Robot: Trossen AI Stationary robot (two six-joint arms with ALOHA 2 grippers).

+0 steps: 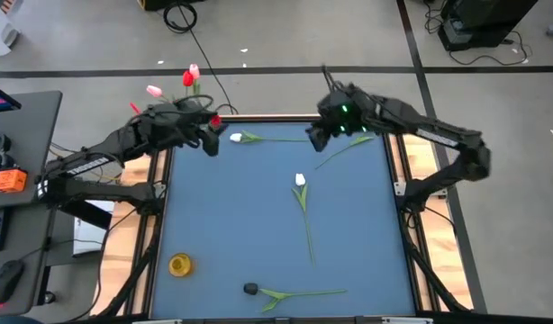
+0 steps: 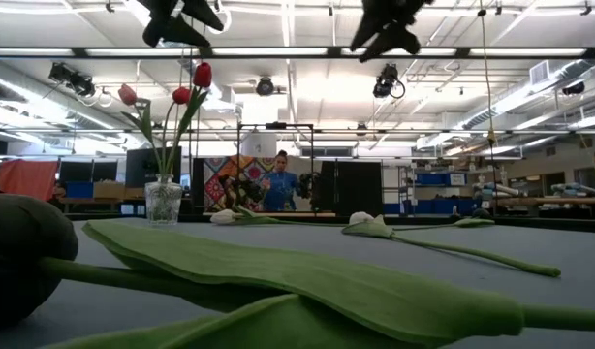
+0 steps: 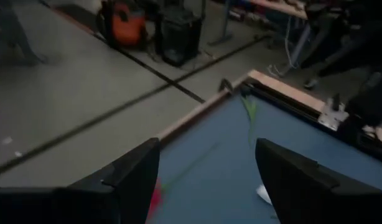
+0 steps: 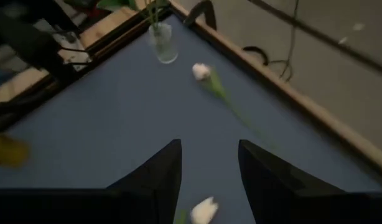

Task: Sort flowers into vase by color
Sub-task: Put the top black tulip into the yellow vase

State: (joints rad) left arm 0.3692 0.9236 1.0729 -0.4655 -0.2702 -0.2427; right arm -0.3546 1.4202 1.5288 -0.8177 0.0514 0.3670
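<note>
Risk: I see right gripper (image 1: 318, 137) released, empty, white-headed green-stemmed artificial tulip (image 1: 245, 137) lying beside it on blue desk (image 1: 258, 225); thin stem could slip. Left gripper (image 1: 210, 144) released near clear glass vase (image 4: 163, 45), may knock it.

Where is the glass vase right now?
In the high view the vase sits at the blue table's far left corner, mostly hidden under the left claw. The low view shows it upright, holding red and pink tulips.
</note>
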